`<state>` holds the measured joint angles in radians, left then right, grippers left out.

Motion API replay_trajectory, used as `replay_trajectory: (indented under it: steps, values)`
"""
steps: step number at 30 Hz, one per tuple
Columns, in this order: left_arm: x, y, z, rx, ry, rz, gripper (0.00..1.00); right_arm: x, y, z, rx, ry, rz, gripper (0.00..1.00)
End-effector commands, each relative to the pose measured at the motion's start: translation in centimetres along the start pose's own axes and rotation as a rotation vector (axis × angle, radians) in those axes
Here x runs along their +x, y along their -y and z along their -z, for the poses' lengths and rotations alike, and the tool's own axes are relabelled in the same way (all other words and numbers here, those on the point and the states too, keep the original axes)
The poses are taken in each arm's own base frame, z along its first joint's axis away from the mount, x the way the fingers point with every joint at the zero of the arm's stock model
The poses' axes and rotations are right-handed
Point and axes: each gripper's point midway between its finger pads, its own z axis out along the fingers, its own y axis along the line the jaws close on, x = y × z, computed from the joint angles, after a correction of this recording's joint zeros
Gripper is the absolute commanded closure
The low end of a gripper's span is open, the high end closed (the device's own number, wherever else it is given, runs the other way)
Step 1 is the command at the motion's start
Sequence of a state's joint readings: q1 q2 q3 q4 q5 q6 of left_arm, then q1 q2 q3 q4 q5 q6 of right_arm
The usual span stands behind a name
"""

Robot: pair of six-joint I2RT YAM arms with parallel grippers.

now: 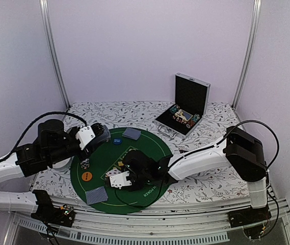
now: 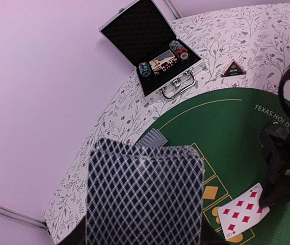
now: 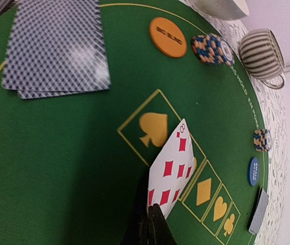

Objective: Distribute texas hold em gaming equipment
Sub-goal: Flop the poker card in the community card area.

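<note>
the right gripper (image 3: 152, 217) has its fingers pressed together on one short end of the eight of diamonds (image 3: 173, 163), face up over the green mat (image 3: 58, 168). the card's long axis runs from the fingertips out toward the spade box (image 3: 154, 127), with the free end and its corner "8" farthest from the grip; the wrist view shows it slanted, and whether that far end touches the mat cannot be told. a single card is light, thin and slick: it will bend if pushed and slide on the felt, so a pinch at the edge with little pressure looks right, and it should probably be laid flat before letting go. the left gripper (image 1: 98, 135) hangs above the mat's left side, jaws partly spread around the deck (image 2: 145, 199), back up. the deck is stiffer as a block, but it is loose and could fan or shed cards if tilted, so it is best squeezed across its width.
</note>
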<state>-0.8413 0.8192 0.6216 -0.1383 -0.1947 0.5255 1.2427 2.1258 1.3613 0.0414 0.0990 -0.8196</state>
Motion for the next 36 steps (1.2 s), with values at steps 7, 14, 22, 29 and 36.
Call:
replay_trajectory:
  steps: [7, 14, 22, 29, 36]
  values:
    - [-0.8, -0.6, 0.1, -0.010, 0.030, 0.022, 0.56, 0.9, -3.6, -0.7, -0.098, -0.067, 0.082, 0.98]
    - [-0.7, -0.5, 0.0, -0.009, 0.022, 0.019, 0.56, 1.3, -3.0, 2.5, -0.112, -0.074, -0.031, 0.98]
    - [-0.5, -0.5, -0.1, -0.007, 0.016, 0.020, 0.56, 3.1, -0.9, 7.5, -0.074, -0.087, -0.234, 0.98]
    - [-0.6, -0.4, -0.1, -0.001, 0.019, 0.022, 0.56, -1.2, 8.5, 13.6, 0.047, 0.208, -0.429, 0.98]
    - [-0.6, -0.5, 0.0, -0.006, 0.021, 0.022, 0.56, 3.5, 15.8, 15.1, 0.281, 0.141, -0.539, 0.98]
